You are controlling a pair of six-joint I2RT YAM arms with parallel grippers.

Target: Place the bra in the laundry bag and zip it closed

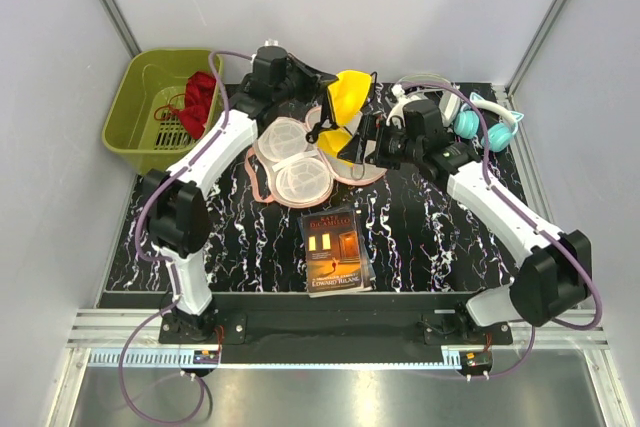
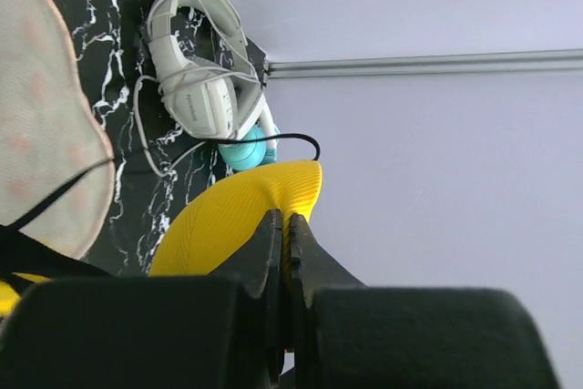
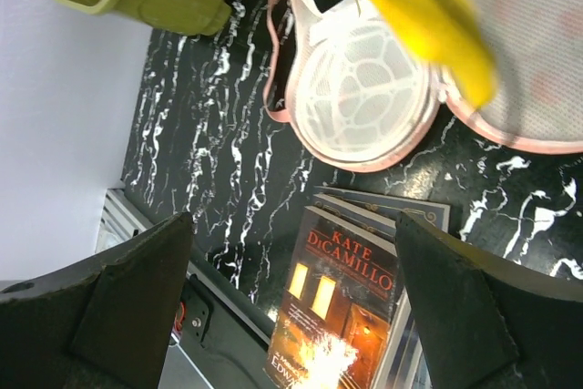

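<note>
The left fingers (image 2: pixel 266 252) are clamped on a cup of the bra (image 1: pixel 350 95), which hangs between them and the wide-open, empty right fingers (image 3: pixel 137 289), above the open bag (image 1: pixel 290 157); bagging and zipping are not yet done.

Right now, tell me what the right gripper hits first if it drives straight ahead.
Most likely the laundry bag, its white mesh cup lying ahead of the open right gripper; the dangling bra might brush first, depth unclear.

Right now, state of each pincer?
Left pincer: closed on the bra.
Right pincer: open, holding nothing.
</note>
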